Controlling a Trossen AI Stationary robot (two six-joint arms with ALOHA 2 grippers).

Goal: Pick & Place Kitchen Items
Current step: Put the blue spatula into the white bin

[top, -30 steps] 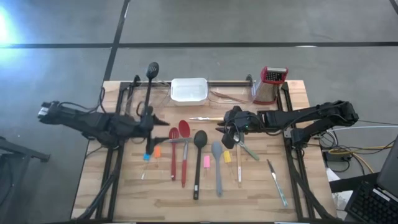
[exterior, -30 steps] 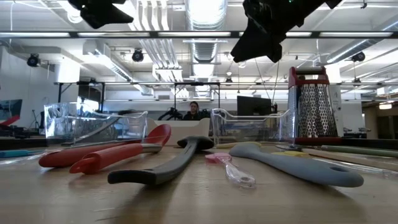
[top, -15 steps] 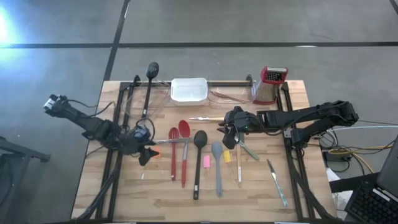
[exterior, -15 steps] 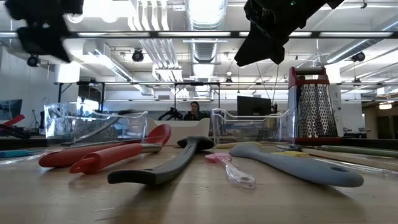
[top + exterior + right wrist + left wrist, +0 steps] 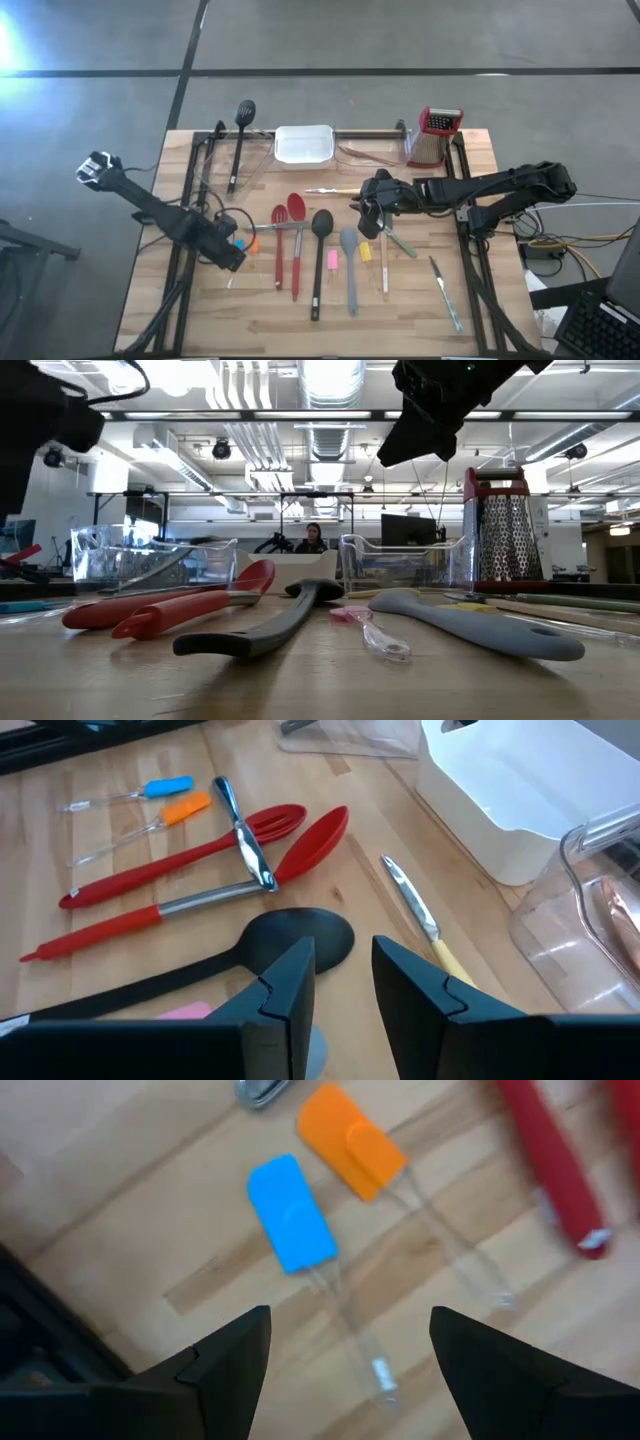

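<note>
The open left gripper (image 5: pixel 345 1350) is held just above the blue spatula (image 5: pixel 291 1214), whose clear handle runs lengthwise between the fingers; the right gripper is partly open.

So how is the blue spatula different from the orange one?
The blue spatula has a blue head; the orange spatula has an orange one. In the high view, the left gripper partly covers the blue one, while the orange lies nearer the red spoons. Both are small, clear-handled and flat on the table.
</note>
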